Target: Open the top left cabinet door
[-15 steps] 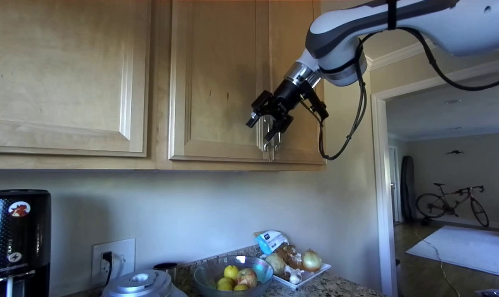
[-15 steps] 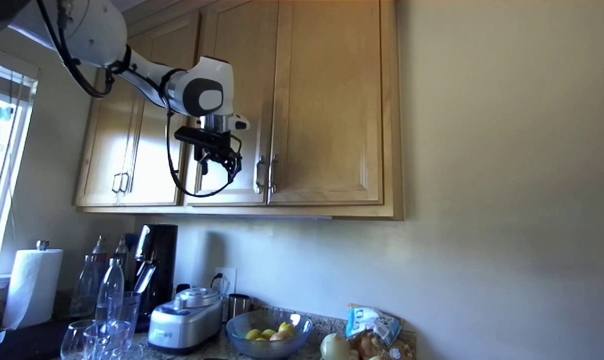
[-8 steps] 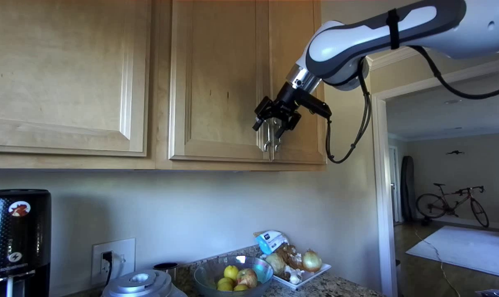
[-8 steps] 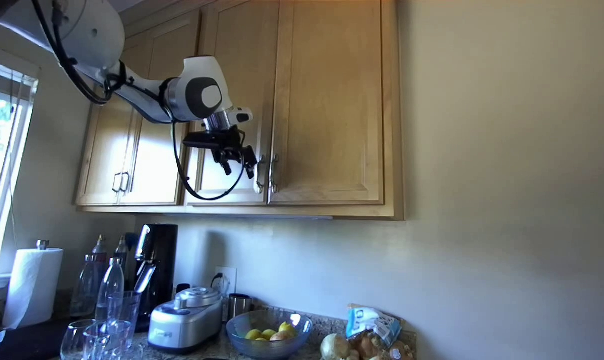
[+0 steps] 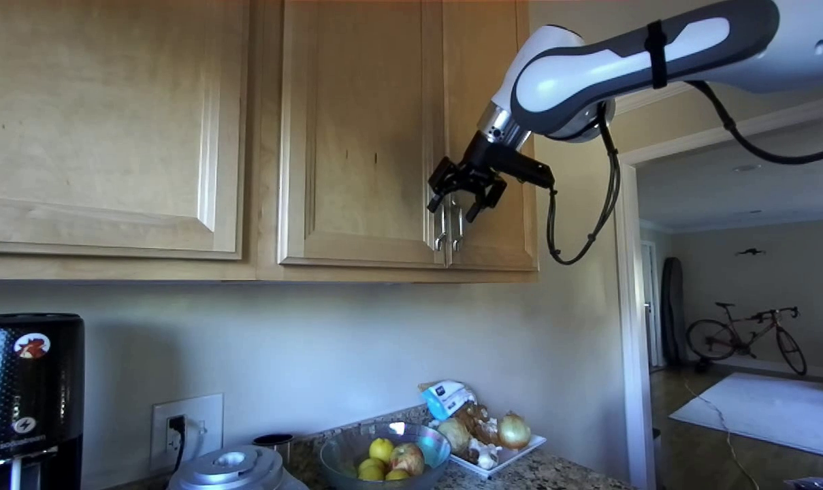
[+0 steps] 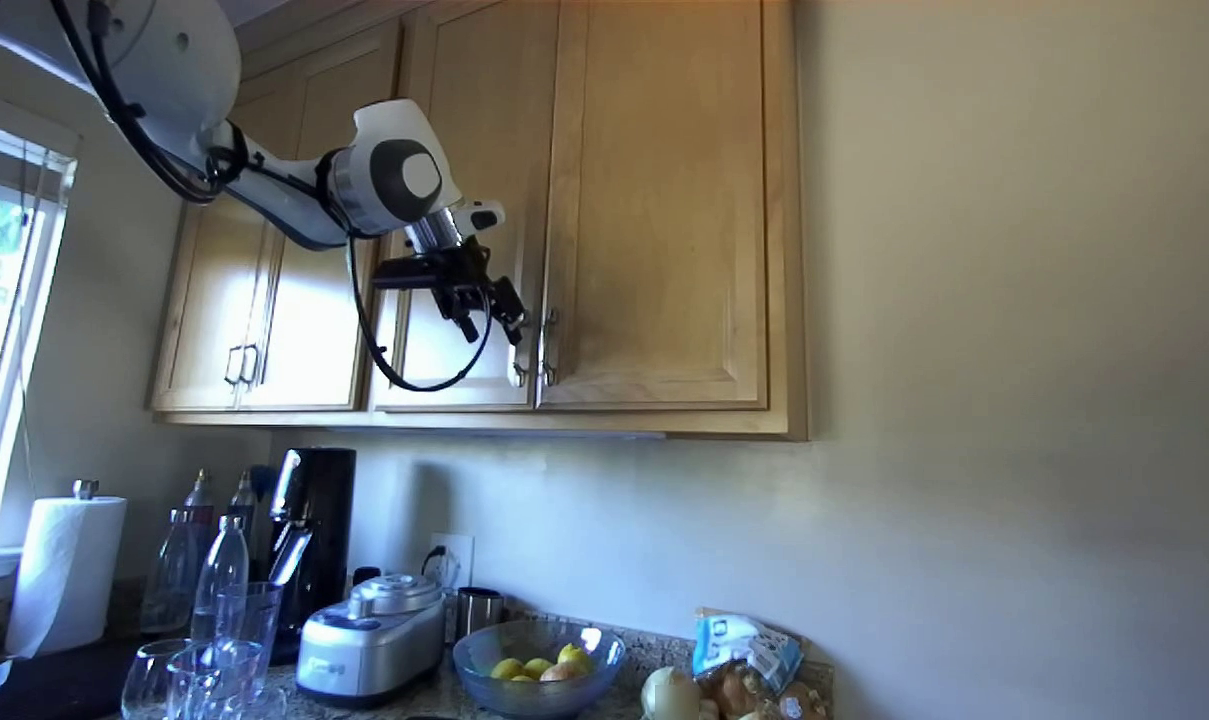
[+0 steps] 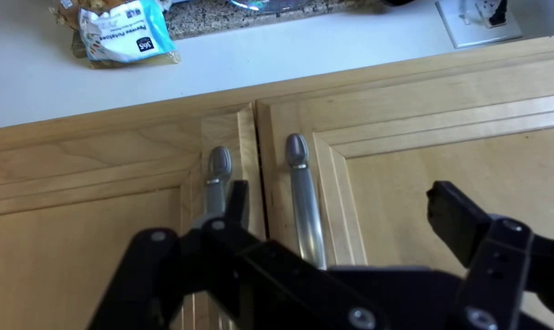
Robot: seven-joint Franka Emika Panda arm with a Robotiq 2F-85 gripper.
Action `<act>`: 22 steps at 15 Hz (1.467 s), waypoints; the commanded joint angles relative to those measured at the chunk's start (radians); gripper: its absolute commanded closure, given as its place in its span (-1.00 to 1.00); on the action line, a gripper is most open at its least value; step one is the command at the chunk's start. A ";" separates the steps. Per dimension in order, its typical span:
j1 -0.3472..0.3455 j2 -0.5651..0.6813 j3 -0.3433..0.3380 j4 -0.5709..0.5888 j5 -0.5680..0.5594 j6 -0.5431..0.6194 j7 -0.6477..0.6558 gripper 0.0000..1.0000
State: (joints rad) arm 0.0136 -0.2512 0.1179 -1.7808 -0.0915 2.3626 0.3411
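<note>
Plain wall (image 6: pixel 1014 350) behind a stone-topped bench (image 5: pixel 547 469); wooden cupboards (image 6: pixel 784 300) are fixed above the back edge of the bench. The cabinet door (image 5: pixel 363 136), of pale wood with a raised centre panel, is closed and hangs above that edge in both exterior views. Its upright silver handle (image 7: pixel 306 206) stands beside the seam shared with the neighbouring door (image 5: pixel 479 68), which bears a matching handle (image 7: pixel 216 183). The robot arm (image 5: pixel 588 82) extends in front of the cupboards, its fingers (image 7: pixel 458 224) spread apart and angled downward. As seen in the wrist view, the silver handle appears between the two fingers, while one of them partly hides the matching handle; whether either finger touches metal cannot be told. Below, near the back edge of the bench, a clear bowl (image 6: pixel 539 697) contains yellow fruit (image 6: pixel 507 668). Toward the right-hand corner of the bench, a white plate (image 5: pixel 523 451) bears onions (image 5: pixel 514 430), with a blue-and-white bag (image 6: pixel 749 645) behind, by the wall. To the left of the bowl, along the same back edge, stand a steel cup (image 6: pixel 481 608), a silver appliance (image 6: pixel 364 665) and a black machine (image 6: pixel 324 540). Bottles (image 6: pixel 222 570) and a paper roll (image 6: pixel 64 590) stand near the left-hand corner of the bench.
</note>
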 commanded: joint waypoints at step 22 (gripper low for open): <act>0.013 0.114 -0.014 0.134 0.040 -0.042 -0.027 0.77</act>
State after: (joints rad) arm 0.0050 -0.1297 0.1033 -1.6535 -0.0712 2.3290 0.3203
